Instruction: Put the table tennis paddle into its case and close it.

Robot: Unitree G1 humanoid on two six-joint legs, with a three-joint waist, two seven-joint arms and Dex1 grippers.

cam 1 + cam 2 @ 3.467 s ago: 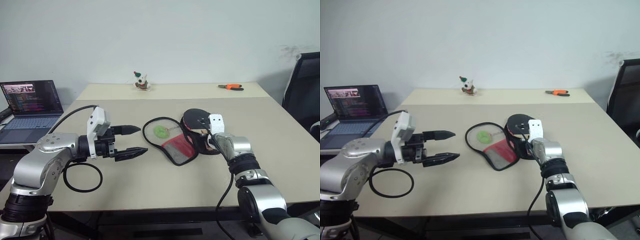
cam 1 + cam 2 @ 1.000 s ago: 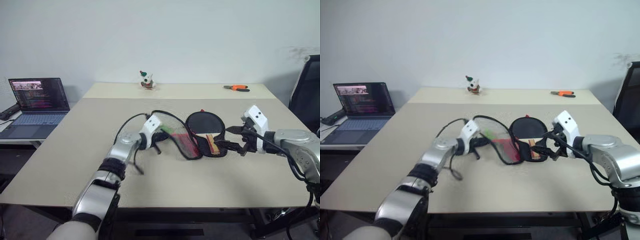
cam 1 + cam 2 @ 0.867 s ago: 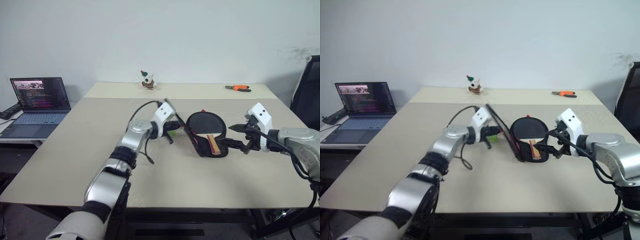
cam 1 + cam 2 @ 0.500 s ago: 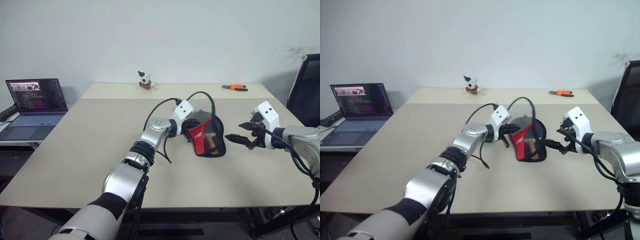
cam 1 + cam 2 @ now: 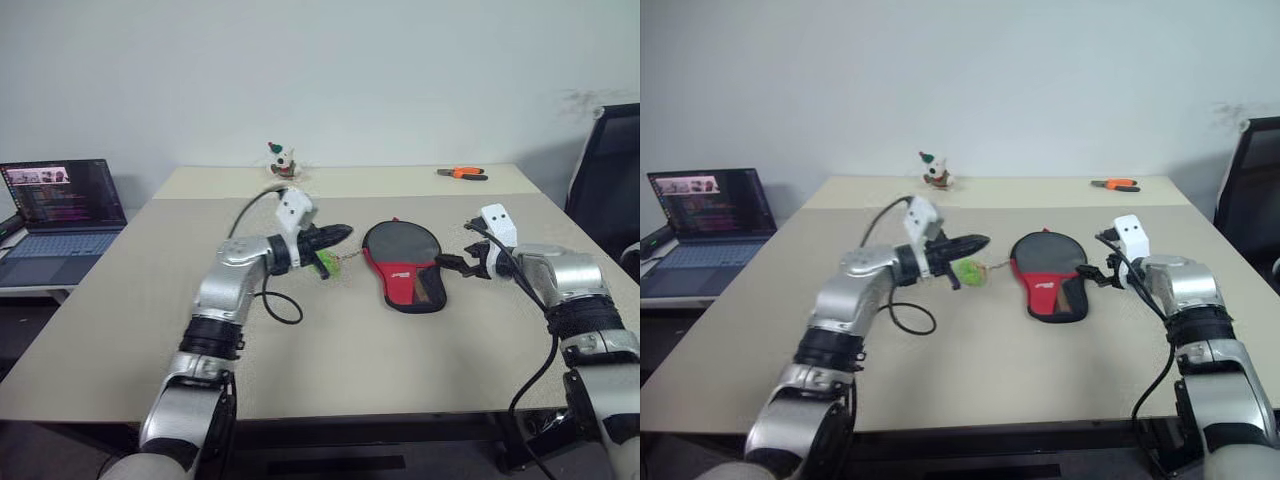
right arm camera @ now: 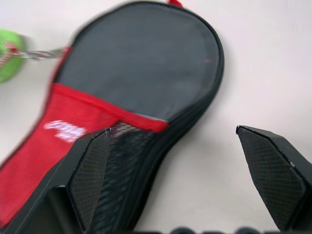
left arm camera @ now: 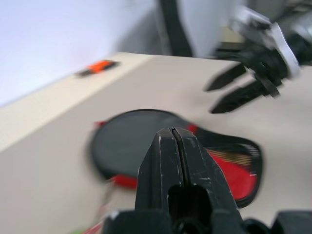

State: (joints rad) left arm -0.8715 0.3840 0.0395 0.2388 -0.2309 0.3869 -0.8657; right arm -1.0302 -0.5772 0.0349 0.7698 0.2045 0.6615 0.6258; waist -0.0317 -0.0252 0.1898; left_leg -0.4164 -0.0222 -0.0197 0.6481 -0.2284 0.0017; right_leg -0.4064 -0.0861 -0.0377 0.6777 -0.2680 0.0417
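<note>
while the case (image 5: 404, 268) lies folded shut on the table (image 5: 330, 360), left pincer (image 5: 338, 234) pressed together, right pincer (image 5: 447, 266) spread

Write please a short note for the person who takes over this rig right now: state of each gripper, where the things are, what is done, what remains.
Left gripper: shut, holding nothing, raised over the beige table, left of the case.
Right gripper: open, empty, at the narrow end of the paddle-shaped black fabric case with red logo panel.
Case lies flat mid-table, flap folded over; striped wooden handle of the paddle shows through the mesh.
Done: paddle inside, flap over.
Left: zip it; whether zipped cannot be told.
</note>
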